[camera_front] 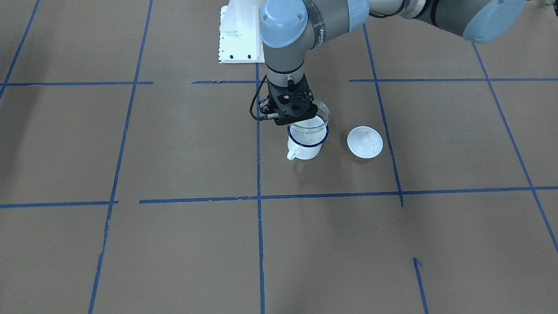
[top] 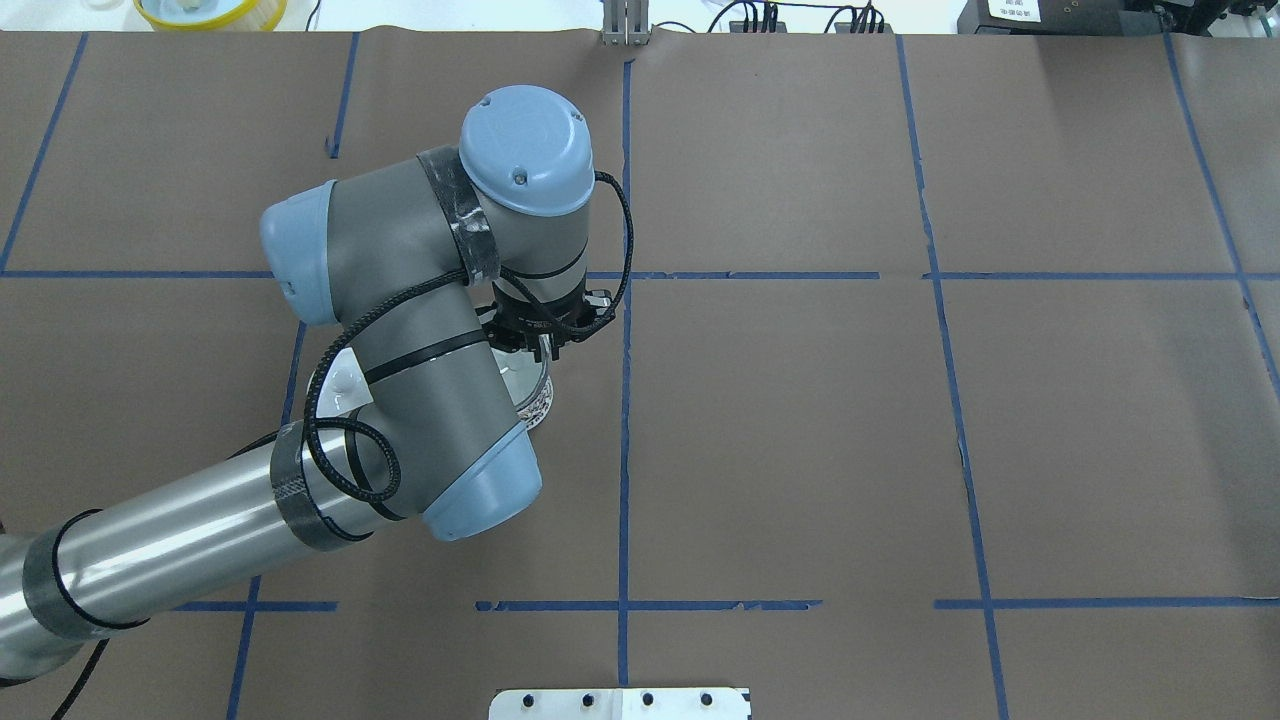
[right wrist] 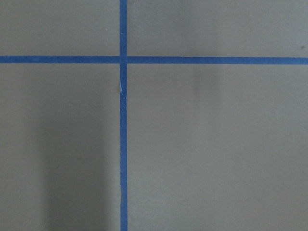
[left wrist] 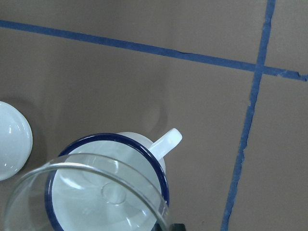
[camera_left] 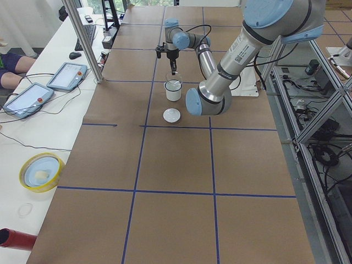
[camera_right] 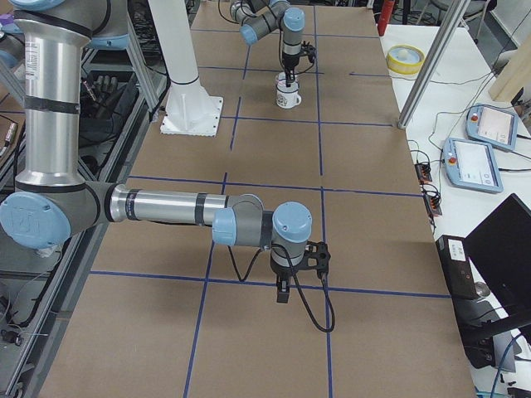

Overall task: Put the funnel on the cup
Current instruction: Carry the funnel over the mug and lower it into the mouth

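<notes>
The white mug (camera_front: 306,147) with a dark blue rim stands upright, its handle toward the front-facing camera. My left gripper (camera_front: 298,117) hangs straight down over it, shut on the rim of the clear funnel (camera_front: 314,118). The funnel's cone reaches down into the mug's mouth. In the left wrist view the funnel's rim (left wrist: 91,166) sits over the mug (left wrist: 154,161), shifted a little off centre. I cannot tell whether the funnel rests on the mug. My right gripper (camera_right: 282,290) hovers low over bare table far from them, and it is open.
A round white knobbed lid (camera_front: 365,141) lies flat beside the mug, also in the left wrist view (left wrist: 10,139). The white base plate (camera_front: 239,39) is behind the mug. Blue tape lines cross the brown table cover (camera_front: 174,144).
</notes>
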Controlling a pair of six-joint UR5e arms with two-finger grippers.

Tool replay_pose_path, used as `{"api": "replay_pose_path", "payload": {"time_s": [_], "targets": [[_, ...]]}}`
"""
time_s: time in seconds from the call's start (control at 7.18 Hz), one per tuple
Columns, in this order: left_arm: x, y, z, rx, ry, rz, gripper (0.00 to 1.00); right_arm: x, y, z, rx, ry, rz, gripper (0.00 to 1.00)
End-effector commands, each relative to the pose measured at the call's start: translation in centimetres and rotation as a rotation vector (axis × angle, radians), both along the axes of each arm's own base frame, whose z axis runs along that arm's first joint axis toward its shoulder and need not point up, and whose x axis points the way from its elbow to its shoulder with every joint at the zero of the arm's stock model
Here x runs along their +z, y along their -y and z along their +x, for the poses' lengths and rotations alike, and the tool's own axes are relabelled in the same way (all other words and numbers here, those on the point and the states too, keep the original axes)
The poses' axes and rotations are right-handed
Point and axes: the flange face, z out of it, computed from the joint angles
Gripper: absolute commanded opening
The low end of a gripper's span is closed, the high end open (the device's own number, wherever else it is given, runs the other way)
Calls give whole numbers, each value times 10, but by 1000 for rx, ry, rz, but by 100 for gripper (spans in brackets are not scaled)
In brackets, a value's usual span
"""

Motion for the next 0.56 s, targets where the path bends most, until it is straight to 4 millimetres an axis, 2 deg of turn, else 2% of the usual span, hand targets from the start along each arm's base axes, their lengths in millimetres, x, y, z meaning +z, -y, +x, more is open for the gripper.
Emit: {"api": "replay_pose_path", "payload": {"time_s": [0.0,0.28,0.42], "targets": [[8,1,-2,-35,28,26,100,0,0,0,0,0,0,100],[7,-2,-3,-45,26,26,100,0,0,0,0,0,0,100],[-4,-12,-24,-50,-18,53,100,0,0,0,0,0,0,100]]}}
